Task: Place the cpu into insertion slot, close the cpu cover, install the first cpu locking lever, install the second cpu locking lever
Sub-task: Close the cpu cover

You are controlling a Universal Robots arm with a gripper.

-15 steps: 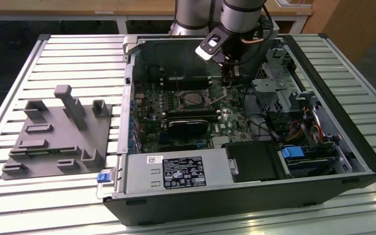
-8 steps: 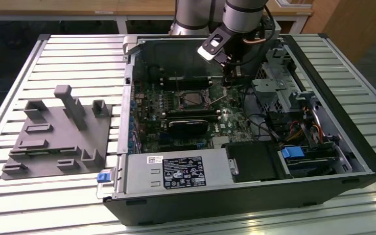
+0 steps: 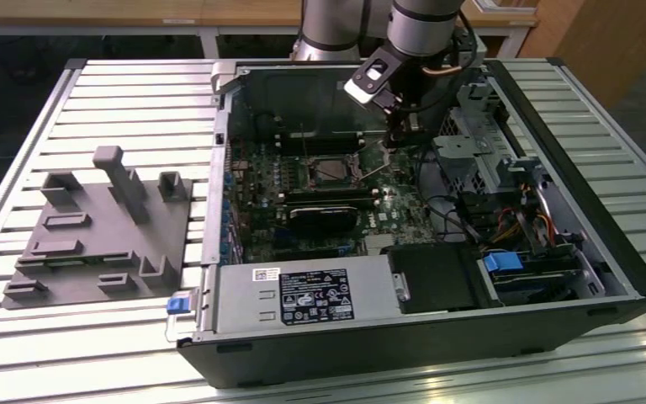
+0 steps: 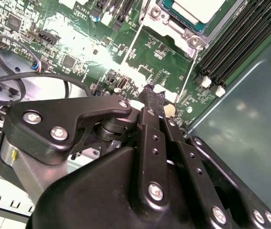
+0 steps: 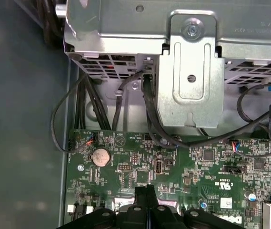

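Gripper (image 4: pixel 153 97) fingers are pressed together with nothing seen between them. The tips stand just above the green circuit board (image 4: pixel 159 62), close beside the insertion slot (image 3: pixel 329 171), on its side toward the drive cage (image 3: pixel 480 160). The slot lies inboard of the board's edges, nearer the edge on the arm's side than the opposite one. The cpu (image 4: pixel 197 8) sits in the slot, and the cpu cover (image 4: pixel 172 25) appears laid down around it. The nearer locking lever (image 4: pixel 188 71), just beside the fingertips, and the farther locking lever (image 4: pixel 131 45) both look raised and unlatched. Judged risks: a closed fingertip bearing on so thin a wire may slide off and strike small parts on the board or the memory slots (image 4: pixel 240 43); a lever pushed short of its hook may spring back up; if the cover is not fully flat, forcing a lever could load the chip unevenly
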